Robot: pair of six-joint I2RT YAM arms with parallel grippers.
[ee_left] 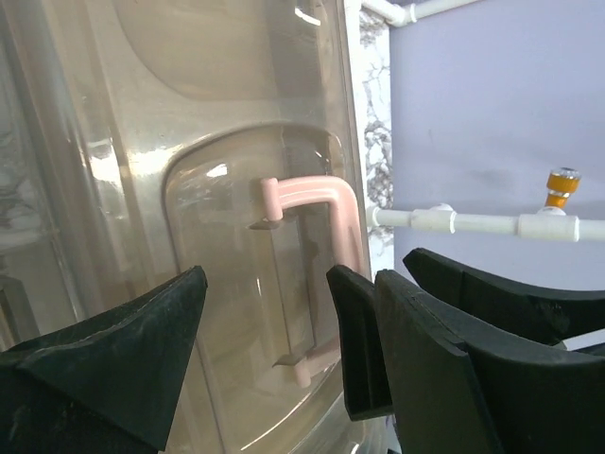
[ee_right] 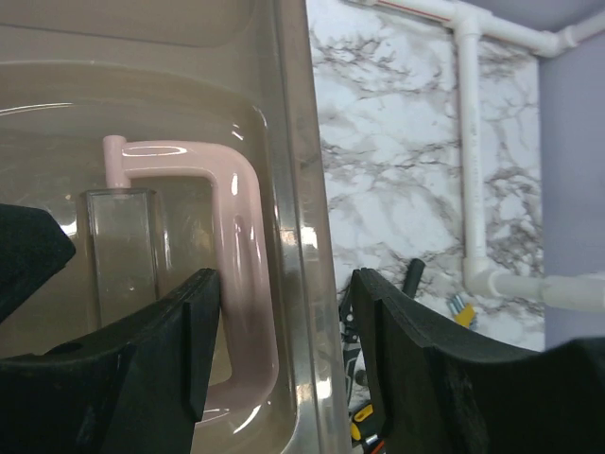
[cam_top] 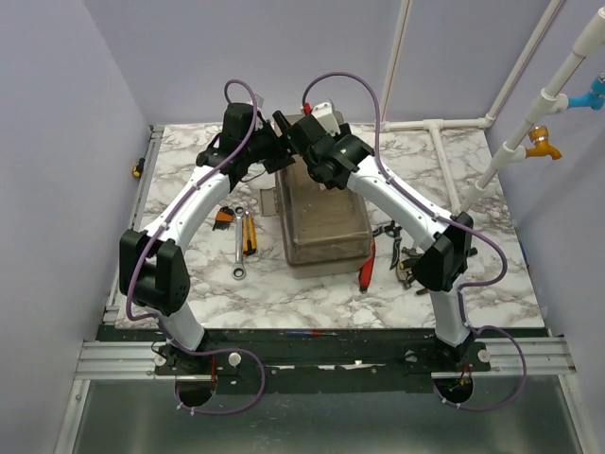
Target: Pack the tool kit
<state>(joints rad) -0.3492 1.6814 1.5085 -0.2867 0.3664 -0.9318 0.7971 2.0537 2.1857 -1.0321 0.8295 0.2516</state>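
Note:
The beige-grey toolbox (cam_top: 326,222) stands mid-table with its smoky translucent lid (ee_left: 189,142) down. The pink handle (ee_left: 326,203) shows on the lid, also in the right wrist view (ee_right: 241,236). Both grippers are at the box's far end. My left gripper (cam_top: 269,151) is open over the lid (ee_left: 274,331), its fingers either side of the handle's recess, holding nothing. My right gripper (cam_top: 293,132) is open (ee_right: 284,340), one finger by the pink handle and the other outside the lid's rim (ee_right: 307,284), with a gap to the rim.
Left of the box lie a yellow cutter (cam_top: 250,232), a wrench (cam_top: 238,251) and hex keys (cam_top: 223,216). Right of it lie red-handled pliers (cam_top: 367,268) and dark pliers (cam_top: 406,260). White pipes (cam_top: 440,142) run along the back right.

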